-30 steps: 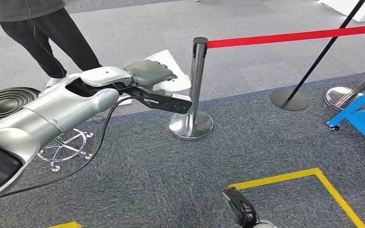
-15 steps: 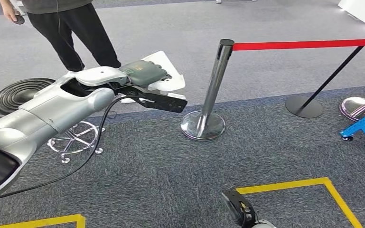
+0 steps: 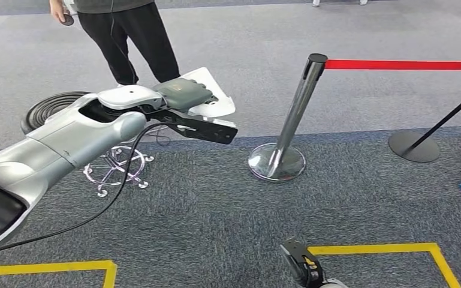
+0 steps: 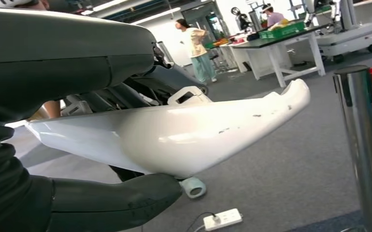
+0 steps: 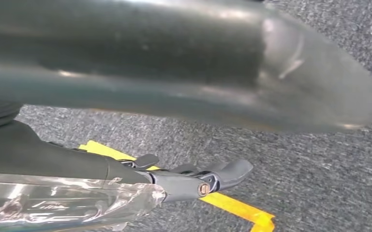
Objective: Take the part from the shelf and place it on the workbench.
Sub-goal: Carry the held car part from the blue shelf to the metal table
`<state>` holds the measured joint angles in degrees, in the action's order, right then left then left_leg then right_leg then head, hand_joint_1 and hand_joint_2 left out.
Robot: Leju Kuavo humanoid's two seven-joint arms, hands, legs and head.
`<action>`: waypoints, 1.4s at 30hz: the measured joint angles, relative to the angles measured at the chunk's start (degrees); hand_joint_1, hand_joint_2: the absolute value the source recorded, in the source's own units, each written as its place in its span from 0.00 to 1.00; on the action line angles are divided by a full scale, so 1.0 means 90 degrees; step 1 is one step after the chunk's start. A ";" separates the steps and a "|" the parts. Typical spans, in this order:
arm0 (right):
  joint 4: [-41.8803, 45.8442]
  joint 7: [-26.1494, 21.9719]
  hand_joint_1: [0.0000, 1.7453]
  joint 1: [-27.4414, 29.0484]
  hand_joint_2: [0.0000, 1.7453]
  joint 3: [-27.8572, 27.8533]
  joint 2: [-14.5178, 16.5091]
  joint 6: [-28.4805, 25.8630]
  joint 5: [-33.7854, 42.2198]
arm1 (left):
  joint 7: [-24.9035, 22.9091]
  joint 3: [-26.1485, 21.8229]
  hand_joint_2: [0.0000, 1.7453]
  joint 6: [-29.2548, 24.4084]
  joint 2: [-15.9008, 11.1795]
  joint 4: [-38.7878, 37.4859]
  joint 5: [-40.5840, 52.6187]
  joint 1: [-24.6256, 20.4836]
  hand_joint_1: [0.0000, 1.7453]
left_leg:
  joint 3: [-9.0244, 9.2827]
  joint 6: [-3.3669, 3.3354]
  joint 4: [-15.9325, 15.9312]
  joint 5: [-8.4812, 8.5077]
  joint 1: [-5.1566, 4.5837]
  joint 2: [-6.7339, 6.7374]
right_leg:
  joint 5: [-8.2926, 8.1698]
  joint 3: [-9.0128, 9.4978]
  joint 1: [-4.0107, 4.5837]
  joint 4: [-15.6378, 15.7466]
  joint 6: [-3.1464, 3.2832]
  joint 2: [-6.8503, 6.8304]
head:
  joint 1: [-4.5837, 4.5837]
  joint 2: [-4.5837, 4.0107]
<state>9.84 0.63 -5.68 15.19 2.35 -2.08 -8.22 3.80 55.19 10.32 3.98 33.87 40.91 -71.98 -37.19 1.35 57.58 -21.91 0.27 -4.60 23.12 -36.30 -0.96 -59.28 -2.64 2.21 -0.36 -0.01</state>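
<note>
While carried above the floor: the white moulded part (image 3: 210, 90) is held out in front of the robot, over grey carpet (image 3: 216, 204), with no shelf or workbench beneath it.
Left hand: the left hand (image 3: 186, 96) is seen clasped on the white part, a thick grey thumb (image 4: 121, 200) pressed under it and the grey cover laid over its top.
White part, close up: in the left wrist view the part (image 4: 184, 130) is shown as a long glossy shell, tapering to a rounded tip with small dark scuffs near that end.
Left arm: the silver left arm (image 3: 66, 144) is stretched forward from the lower left of the head view, a black cable (image 3: 120, 186) looped below it.
Right hand: the right hand (image 3: 303, 267) is seen low at the bottom edge of the head view; in the right wrist view its dark fingers (image 5: 222, 174) are extended over the carpet with nothing held between them.
Floor markings: yellow tape lines (image 3: 371, 247) are laid on the carpet just beside the right hand.
Barrier: a chrome stanchion post (image 3: 291, 126) with a red belt (image 3: 404, 64) stands to the right of the part, well apart from it.
Person: a person in black trousers (image 3: 129, 39) stands behind the part.
Beside the arm: a black ribbed disc (image 3: 51, 108) and a chrome star-shaped chair base (image 3: 115, 171) lie on the floor.
</note>
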 joint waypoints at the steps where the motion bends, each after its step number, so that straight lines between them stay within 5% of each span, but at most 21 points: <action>1: 0.0000 -0.0002 0.00 -0.0002 0.00 0.0000 0.0001 0.0002 -0.0001 | 0.0000 -0.0001 1.00 0.0001 -0.0006 0.0003 0.0001 -0.0003 1.00 | -0.0055 0.0028 0.0117 -0.0089 -0.0004 0.0086 | -0.0010 0.0014 -0.0003 0.0023 0.0038 -0.0045 | 0.0012 -0.0001; 4: 0.0000 -0.0005 0.00 0.0008 0.00 -0.0002 0.0000 0.0005 -0.0004 | 0.0000 0.0006 1.00 0.0005 -0.0004 0.0013 0.0002 0.0002 1.00 | -0.0564 0.0087 0.1172 -0.0628 -0.0017 0.0353 | -0.0006 0.0042 0.0001 0.0051 0.0102 -0.0210 | 0.0037 -0.0001; 6: 0.0000 -0.0005 0.00 0.0017 0.00 -0.0002 -0.0001 0.0005 -0.0009 | 0.0000 0.0019 1.00 0.0008 -0.0005 0.0021 0.0003 0.0034 1.00 | -0.0838 0.0099 0.1702 -0.0755 -0.0014 0.0384 | 0.0002 0.0046 0.0005 0.0051 0.0111 -0.0325 | 0.0038 -0.0001; 8: 0.0000 -0.0007 0.00 0.0021 0.00 -0.0002 -0.0001 0.0006 -0.0018 | -0.0008 0.0030 1.00 0.0010 -0.0013 0.0031 0.0005 0.0056 1.00 | -0.0695 0.0090 0.1411 -0.0483 -0.0014 0.0404 | 0.0010 0.0055 0.0005 0.0050 0.0105 -0.0422 | 0.0038 -0.0001; 11: 0.0000 -0.0017 0.00 0.0024 0.00 -0.0002 -0.0001 0.0011 -0.0036 | -0.0025 0.0033 1.00 0.0012 -0.0017 0.0088 0.0006 0.0044 1.00 | -0.0106 0.0048 0.0315 -0.0048 -0.0047 0.0680 | 0.0045 0.0064 0.0050 0.0025 0.0042 -0.0539 | 0.0045 -0.0001; 13: 0.0000 -0.0022 0.00 0.0032 0.00 -0.0002 -0.0001 0.0012 -0.0054 | -0.0033 0.0038 1.00 0.0017 -0.0023 0.0129 0.0007 0.0042 1.00 | 0.0022 -0.0028 0.0032 -0.0034 -0.0080 0.0776 | 0.0069 0.0070 0.0093 0.0015 -0.0016 -0.0629 | 0.0039 -0.0001; 16: 0.0000 -0.0025 0.00 0.0036 0.00 -0.0002 -0.0001 0.0015 -0.0075 | -0.0050 0.0043 1.00 0.0029 -0.0049 0.0155 0.0009 0.0053 1.00 | 0.0011 -0.0161 0.0020 -0.0025 -0.0061 0.0612 | 0.0191 0.0034 0.0068 -0.0109 -0.0104 -0.0617 | 0.0024 -0.0001; 19: 0.0000 -0.0028 0.00 0.0049 0.00 -0.0002 -0.0001 0.0015 -0.0089 | -0.0064 0.0046 1.00 0.0032 -0.0046 0.0185 0.0008 0.0068 1.00 | 0.0025 -0.0231 0.0016 -0.0016 -0.0045 0.0449 | 0.0695 -0.0457 0.0052 -0.1147 -0.0149 -0.0342 | -0.0001 -0.0001; 21: 0.0000 -0.0032 0.00 0.0070 0.00 -0.0002 -0.0001 0.0015 -0.0100 | -0.0067 0.0051 1.00 0.0034 -0.0046 0.0197 0.0008 0.0112 1.00 | 0.0031 -0.0239 0.0019 -0.0018 -0.0054 0.0323 | 0.0840 -0.0801 0.0054 -0.1749 -0.0139 -0.0283 | -0.0005 -0.0001; 23: 0.0000 -0.0039 0.00 0.0081 0.00 -0.0002 -0.0001 0.0015 -0.0110 | -0.0075 0.0053 1.00 0.0036 -0.0048 0.0208 0.0008 0.0143 1.00 | 0.0048 -0.0238 0.0022 -0.0021 -0.0056 0.0187 | 0.0529 -0.0727 0.0053 -0.1440 -0.0109 -0.0242 | -0.0006 -0.0001; 25: -0.0001 -0.0043 0.00 0.0082 0.00 -0.0002 -0.0001 0.0015 -0.0118 | -0.0085 0.0052 1.00 0.0038 -0.0049 0.0234 0.0008 0.0142 1.00 | 0.0061 -0.0218 0.0026 -0.0030 -0.0054 0.0059 | 0.0101 -0.0329 0.0034 -0.0581 -0.0080 -0.0069 | -0.0005 -0.0001; 27: -0.0002 -0.0045 0.00 0.0079 0.00 -0.0002 -0.0001 0.0015 -0.0123 | -0.0094 0.0052 1.00 0.0044 -0.0050 0.0254 0.0014 0.0138 1.00 | 0.0037 -0.0163 0.0030 -0.0023 -0.0042 -0.0044 | -0.0031 -0.0070 0.0023 -0.0072 -0.0065 0.0085 | -0.0001 -0.0001; 29: -0.0002 -0.0047 0.00 0.0075 0.00 -0.0002 -0.0001 0.0013 -0.0130 | -0.0097 0.0052 1.00 0.0055 -0.0073 0.0258 0.0024 0.0147 1.00 | 0.0009 -0.0082 0.0009 0.0007 -0.0016 -0.0134 | -0.0014 -0.0037 0.0038 0.0004 -0.0025 0.0060 | 0.0001 -0.0001; 32: 0.0000 -0.0046 0.00 0.0063 0.00 -0.0002 -0.0001 0.0007 -0.0138 | -0.0097 0.0049 1.00 0.0063 -0.0115 0.0268 0.0027 0.0140 1.00 | -0.0114 0.0004 0.0233 -0.0184 -0.0023 0.0065 | -0.0054 -0.0007 0.0033 0.0072 0.0084 -0.0091 | 0.0025 -0.0001; 35: 0.0000 -0.0043 0.00 0.0076 0.00 -0.0002 -0.0001 -0.0002 -0.0141 | -0.0097 0.0050 1.00 0.0081 -0.0115 0.0273 0.0027 0.0152 1.00 | -0.0674 0.0066 0.1414 -0.0776 -0.0031 0.0355 | -0.0051 0.0006 0.0038 0.0089 0.0137 -0.0276 | 0.0048 -0.0001; 37: 0.0000 -0.0041 0.00 0.0076 0.00 -0.0004 -0.0001 -0.0007 -0.0141 | -0.0097 0.0053 1.00 0.0097 -0.0111 0.0274 0.0027 0.0184 1.00 | -0.0854 0.0093 0.1796 -0.0823 -0.0021 0.0389 | -0.0046 0.0010 0.0036 0.0089 0.0141 -0.0395 | 0.0049 -0.0001; 40: 0.0000 -0.0040 0.00 0.0069 0.00 -0.0005 0.0000 -0.0009 -0.0141 | -0.0097 0.0053 1.00 0.0101 -0.0109 0.0293 0.0026 0.0164 1.00 | -0.0307 0.0096 0.0804 -0.0272 -0.0017 0.0568 | -0.0026 0.0034 0.0046 0.0083 0.0106 -0.0535 | 0.0054 -0.0001; 42: 0.0000 -0.0038 0.00 0.0067 0.00 -0.0008 -0.0001 -0.0013 -0.0142 | -0.0097 0.0050 1.00 0.0102 -0.0091 0.0313 0.0015 0.0131 1.00 | 0.0054 0.0045 0.0141 -0.0087 -0.0035 0.0740 | 0.0000 0.0047 0.0085 0.0061 0.0045 -0.0602 | 0.0052 -0.0001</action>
<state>9.84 0.30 -5.07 15.11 2.34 -2.20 -9.50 2.93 55.65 11.24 3.17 36.68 41.05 -70.79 -36.70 1.75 58.86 -22.69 -0.04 2.05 23.12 -35.87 -0.19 -58.73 -2.23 -3.21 0.11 -0.02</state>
